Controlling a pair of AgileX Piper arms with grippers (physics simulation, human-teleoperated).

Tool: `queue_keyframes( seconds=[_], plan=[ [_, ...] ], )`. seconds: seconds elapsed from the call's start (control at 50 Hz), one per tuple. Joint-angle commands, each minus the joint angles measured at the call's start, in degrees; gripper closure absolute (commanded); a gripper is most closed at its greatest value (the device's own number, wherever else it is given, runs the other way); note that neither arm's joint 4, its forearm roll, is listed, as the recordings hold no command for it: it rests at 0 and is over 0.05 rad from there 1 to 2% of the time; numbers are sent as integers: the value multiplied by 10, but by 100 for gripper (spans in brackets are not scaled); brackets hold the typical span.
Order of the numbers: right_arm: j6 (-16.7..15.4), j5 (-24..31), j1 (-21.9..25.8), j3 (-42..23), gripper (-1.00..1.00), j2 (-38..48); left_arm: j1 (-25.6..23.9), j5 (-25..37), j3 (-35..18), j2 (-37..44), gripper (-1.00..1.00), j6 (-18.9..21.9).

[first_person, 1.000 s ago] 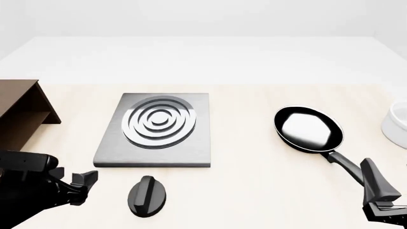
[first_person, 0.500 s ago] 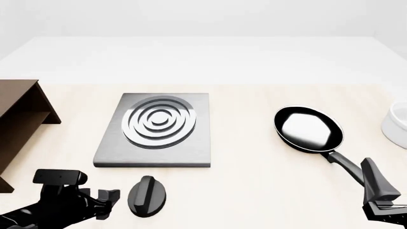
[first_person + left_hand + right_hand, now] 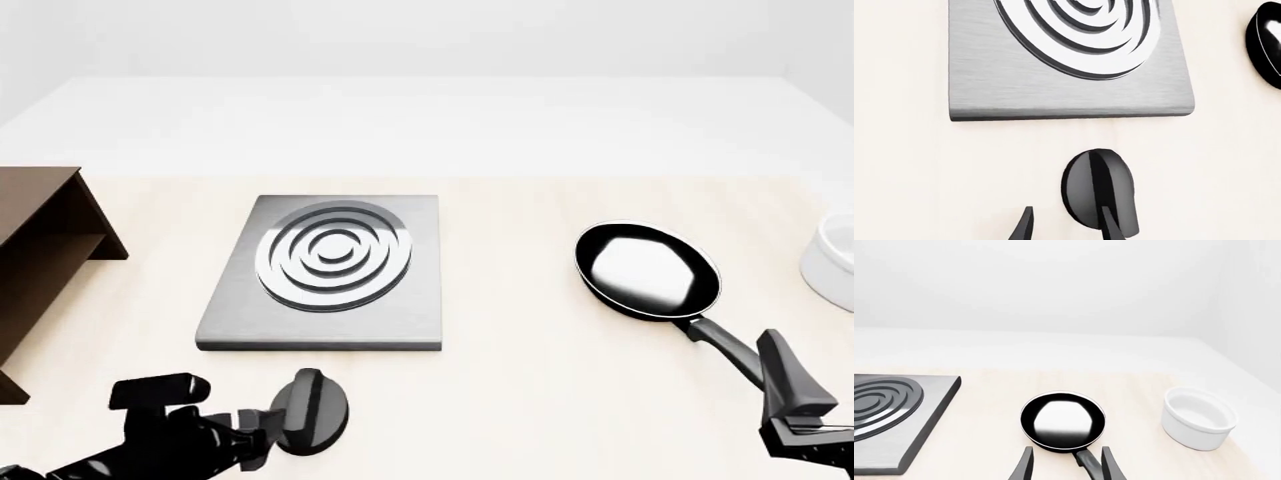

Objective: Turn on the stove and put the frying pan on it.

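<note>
Matte black throughout, both arms. Left claw [image 3: 254, 445]: blocky, angular links with a boxy housing on top, faint grey highlights along the edges. Right claw [image 3: 798, 420]: black too, with a tall tapered fin-like finger above a stepped base. Seen from the wrist cameras, thin, slightly curved black finger blades [image 3: 1021, 227] tapering to points. Possibly small fasteners at the joints, too dark to confirm.

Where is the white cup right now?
In the front view the white cup sits at the table's far right edge, just right of the frying pan and apart from it.
</note>
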Motion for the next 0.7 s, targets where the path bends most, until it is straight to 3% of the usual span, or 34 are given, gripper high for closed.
queue_keyframes(
  seconds=[0.02, 0.06, 0.08, 0.1, 0.14, 0.2, 0.22, 0.24, 0.28, 0.34, 0.38, 0.42, 0.44, 0.48, 0.52, 0.54, 0.58, 0.64, 0.66, 0.7],
  plan=[
    [2, -7, -3, 0, -100, 11, -48, -196, 26, 140, -100, -102],
    [3, -14, -4, 0, -100, 21, -77, -244, 27, 166, -100, -157],
    [3, -22, -4, 0, -100, 29, -64, -252, 26, 171, -100, -145],
    [2, -21, -4, 0, -100, 28, -79, -305, 27, 207, -100, -181],
    [3, -19, -4, 0, -100, 27, -71, -341, 27, 243, -100, -177],
    [4, -19, -5, 0, -100, 28, -83, -435, 27, 297, -100, -233],
    [4, -19, -5, 0, -100, 28, -90, -440, 27, 297, -100, -246],
    [5, -25, -6, 0, -100, 34, -86, -438, 27, 299, -100, -233],
    [4, -24, -5, 0, -100, 34, -99, -440, 27, 287, -100, -258],
    [5, -23, -5, 0, -100, 32, -98, -433, 27, 286, -100, -248],
    [6, -25, -5, 0, -100, 36, -96, -340, 27, 200, -100, -233],
    [6, -27, -6, 0, -100, 37, -89, -200, 27, 63, -100, -222],
    [7, -30, -5, 0, -100, 42, -85, -90, 27, -41, -100, -204],
    [7, -34, -4, 0, -100, 48, -88, 58, 27, -187, -100, -204],
    [6, -35, -3, 0, -100, 50, -72, 169, 27, -294, -100, -167],
    [6, -34, -3, 0, -100, 49, -83, 242, 27, -374, -100, -180],
    [6, -32, -2, 0, -100, 47, -84, 322, 24, -469, -100, -143],
    [6, -33, -1, 0, -100, 47, -57, 485, -58, -603, -100, -110],
    [6, -25, -1, 0, -100, 38, -9, 565, -140, -654, -100, -45],
    [5, -22, -2, 0, -100, 35, 20, 598, -186, -661, -100, 6]
  ],
)
